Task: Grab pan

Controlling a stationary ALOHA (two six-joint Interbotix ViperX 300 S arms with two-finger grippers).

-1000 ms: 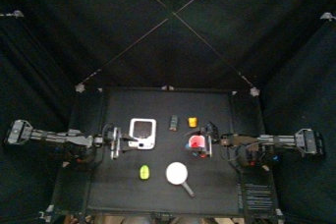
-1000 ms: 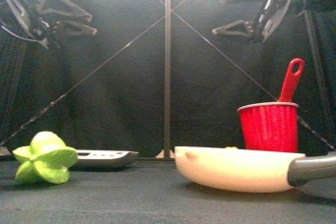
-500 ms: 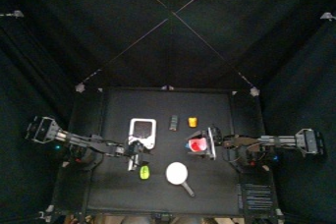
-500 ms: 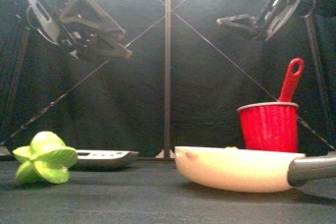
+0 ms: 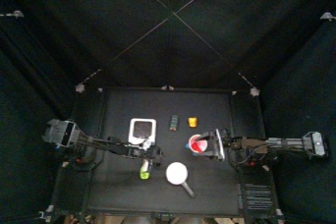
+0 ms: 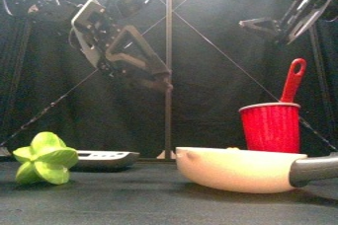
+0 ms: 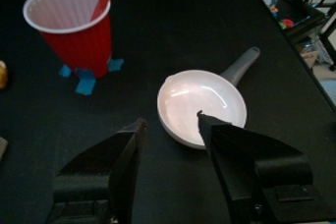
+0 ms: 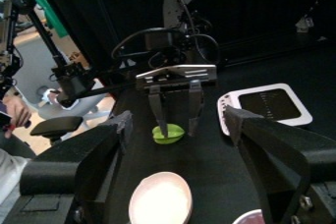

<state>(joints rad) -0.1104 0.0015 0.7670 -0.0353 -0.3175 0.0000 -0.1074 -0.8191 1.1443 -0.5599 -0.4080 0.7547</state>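
The black surface (image 5: 118,179) carries everything. The left gripper (image 7: 172,128) hangs above it with its jaws wide and empty; the pan (image 7: 203,110) lies just beyond and between their tips, bowl up, handle pointing away from them. The right gripper (image 8: 182,174) also has jaws spread wide, holding nothing, with the pan's rim showing between them. The red cup (image 7: 71,21) stands farther beyond the left jaws, off to one side.
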